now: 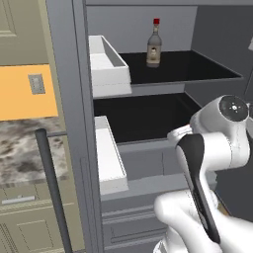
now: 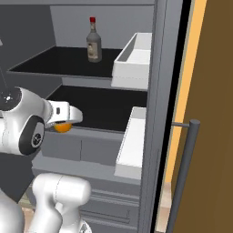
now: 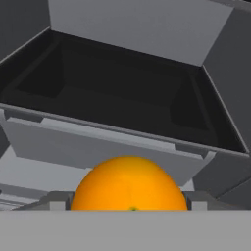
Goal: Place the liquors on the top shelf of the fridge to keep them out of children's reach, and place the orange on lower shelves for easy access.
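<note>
Holding: gripper [image 3: 128, 208] clamps orange [image 3: 128, 184], carrying it to the fridge [image 1: 74, 123]
Aim: I line up with lower shelf [image 3: 122, 105]; easy access
Bottle [image 1: 154, 44]: upright on top shelf [image 1: 197, 66], beyond children

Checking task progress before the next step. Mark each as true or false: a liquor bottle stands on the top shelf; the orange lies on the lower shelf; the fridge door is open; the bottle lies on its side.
1. A liquor bottle stands on the top shelf. True.
2. The orange lies on the lower shelf. False: it sits between the jaws of the gripper, in front of that shelf.
3. The fridge door is open. True.
4. The bottle lies on its side. False: it stands upright, red cap up.
</note>
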